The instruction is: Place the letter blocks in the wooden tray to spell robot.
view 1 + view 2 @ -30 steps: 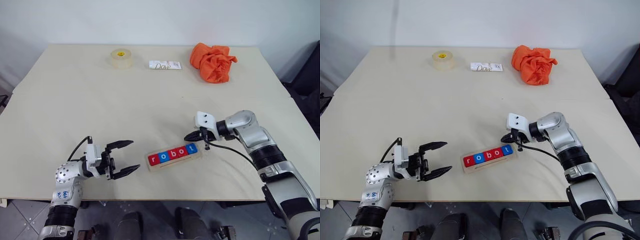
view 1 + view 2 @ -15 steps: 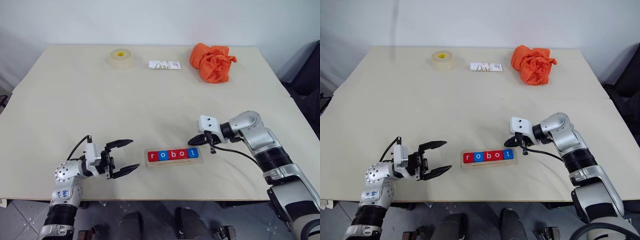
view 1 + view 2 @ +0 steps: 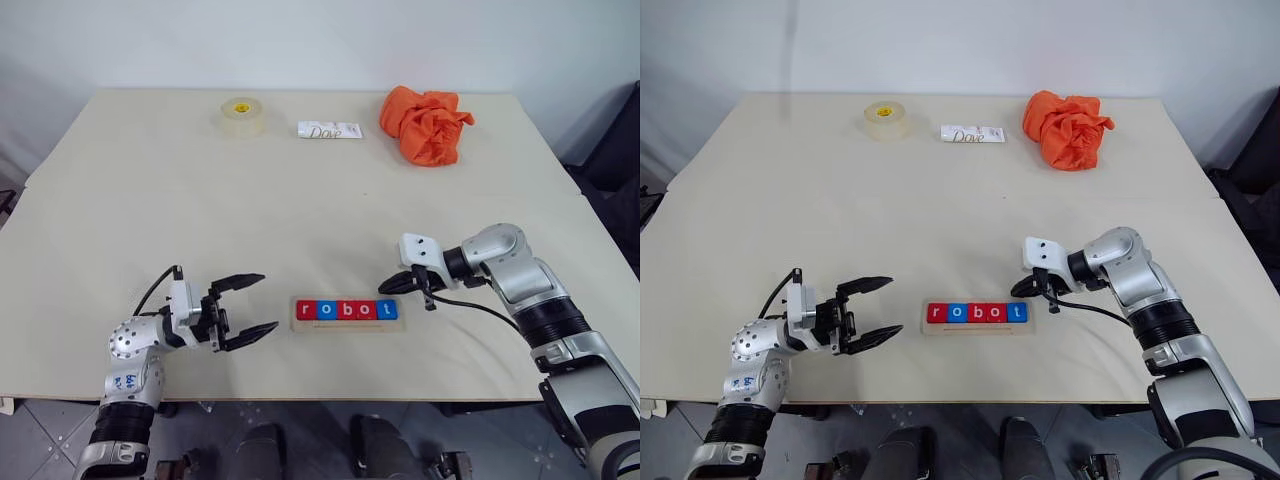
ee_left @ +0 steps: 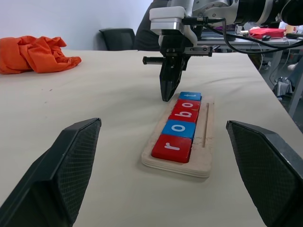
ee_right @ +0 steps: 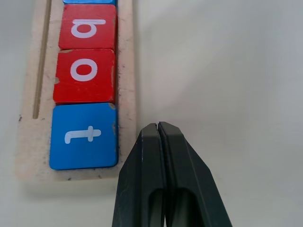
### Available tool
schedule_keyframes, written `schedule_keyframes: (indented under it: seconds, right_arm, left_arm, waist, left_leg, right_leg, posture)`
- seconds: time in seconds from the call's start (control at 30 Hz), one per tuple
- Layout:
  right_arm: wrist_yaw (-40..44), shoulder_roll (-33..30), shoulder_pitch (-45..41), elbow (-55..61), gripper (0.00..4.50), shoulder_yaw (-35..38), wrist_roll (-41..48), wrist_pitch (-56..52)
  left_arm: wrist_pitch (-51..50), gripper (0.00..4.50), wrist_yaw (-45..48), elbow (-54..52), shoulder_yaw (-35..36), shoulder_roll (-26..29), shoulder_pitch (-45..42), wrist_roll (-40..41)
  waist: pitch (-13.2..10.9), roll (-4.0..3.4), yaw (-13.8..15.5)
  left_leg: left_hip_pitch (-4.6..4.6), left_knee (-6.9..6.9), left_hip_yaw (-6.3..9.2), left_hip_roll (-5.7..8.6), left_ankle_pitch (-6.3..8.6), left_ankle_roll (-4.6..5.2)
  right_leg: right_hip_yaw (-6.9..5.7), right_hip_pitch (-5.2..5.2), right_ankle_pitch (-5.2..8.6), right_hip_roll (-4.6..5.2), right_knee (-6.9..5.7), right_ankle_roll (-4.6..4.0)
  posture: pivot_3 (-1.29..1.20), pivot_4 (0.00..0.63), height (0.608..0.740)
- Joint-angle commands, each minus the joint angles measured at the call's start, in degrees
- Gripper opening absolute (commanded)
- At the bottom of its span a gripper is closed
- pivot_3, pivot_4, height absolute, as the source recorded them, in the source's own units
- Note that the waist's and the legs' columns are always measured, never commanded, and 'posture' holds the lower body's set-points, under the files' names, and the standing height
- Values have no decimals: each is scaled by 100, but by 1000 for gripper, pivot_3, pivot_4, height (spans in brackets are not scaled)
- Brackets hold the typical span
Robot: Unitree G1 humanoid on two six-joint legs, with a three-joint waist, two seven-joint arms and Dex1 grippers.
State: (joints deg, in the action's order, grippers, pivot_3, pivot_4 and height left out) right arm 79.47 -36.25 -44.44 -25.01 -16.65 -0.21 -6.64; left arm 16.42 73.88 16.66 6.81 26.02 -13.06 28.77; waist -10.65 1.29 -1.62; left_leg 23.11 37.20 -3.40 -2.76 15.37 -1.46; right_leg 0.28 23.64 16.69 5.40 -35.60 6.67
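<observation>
Left hand [image 3: 243,308] gapes wide; right hand [image 3: 383,287] pinched closed, angled down.

Five letter blocks [image 3: 347,310] spelling "robot" in wooden tray [image 3: 347,327]

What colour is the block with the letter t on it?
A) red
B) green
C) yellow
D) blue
D: the t block is blue, sitting at the end of the wooden tray next to a red o block.
</observation>
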Motion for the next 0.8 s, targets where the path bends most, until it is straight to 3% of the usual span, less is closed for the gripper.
schedule_keyframes:
  seconds: [0.03,0.23,0.27,0.4,0.7,0.8]
  right_arm:
    - [-172,-181,-131,165,44,467,255,0]
    - [-290,-501,397,742,44,1083,729,-219]
    - [-183,-577,517,856,203,1240,958,-437]
    - [298,-946,1241,1178,1215,1746,1582,-388]
    - [1013,-1447,2246,1121,4297,2578,2422,134]
    - [1132,-1471,2220,884,4418,2711,2618,175]
  left_arm:
    - [-39,4500,3,-72,170,143,-35,83]
    - [-266,4500,-251,-91,327,333,-113,15]
    - [-272,4500,-389,-93,343,367,-122,-99]
    - [-312,4500,-854,-80,385,491,-155,-399]
    - [-496,4500,-458,-190,532,778,-175,-107]
    - [-549,4500,-313,-173,583,870,-196,-12]
  waist:
    - [0,0,0]
    - [0,0,11]
    - [0,0,12]
    - [0,0,31]
    - [0,0,-20]
    - [0,0,-9]
  left_leg:
    - [0,-1,0,0,0,0]
    - [0,-5,0,-1,0,0]
    - [1,-5,1,0,0,0]
    - [2,-3,1,1,1,0]
    - [-10,-4,-6,-3,0,-1]
    - [-16,-4,-6,-6,-3,-5]
  right_leg:
    - [0,0,0,0,0,0]
    - [0,0,0,1,4,0]
    - [-1,-1,0,1,5,0]
    - [-1,-1,0,3,5,0]
    - [5,-5,-1,-6,2,3]
    - [6,-7,-1,-10,-1,2]
  posture:
    - [0,150,740]
    - [0,150,740]
    - [0,150,740]
    - [0,150,740]
    - [0,150,740]
    - [0,150,740]
